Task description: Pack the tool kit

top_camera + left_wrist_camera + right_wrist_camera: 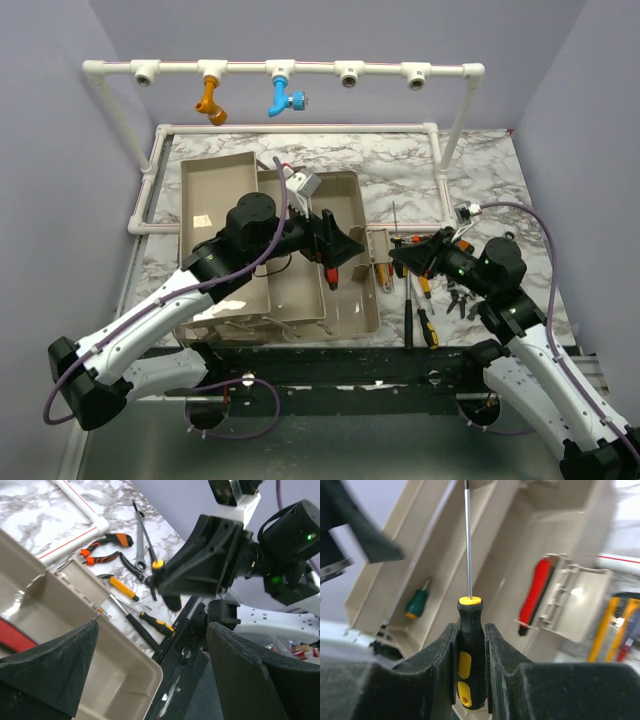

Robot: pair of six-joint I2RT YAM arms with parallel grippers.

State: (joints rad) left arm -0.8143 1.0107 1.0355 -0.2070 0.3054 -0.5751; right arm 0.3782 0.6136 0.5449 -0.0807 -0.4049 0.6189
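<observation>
So its tip leads toward the upper-frame tray (425, 540), right gripper (471, 632) clamps screwdriver (470, 611) handle | left gripper (152, 630) wide, empty (moving in to take the screwdriver).

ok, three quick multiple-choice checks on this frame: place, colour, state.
1. Green-handled screwdriver lies: A on the marble, B in a beige tray, C in left jaws.
2. Handle of the screwdriver in the right gripper: A red, B green, C black and yellow.
3. Left gripper jaws: A open, empty, B shut on pliers, C shut on a wrench.
Answers: B, it sits inside the tray; C, black grip, yellow inserts; A, wide apart, nothing between.
</observation>
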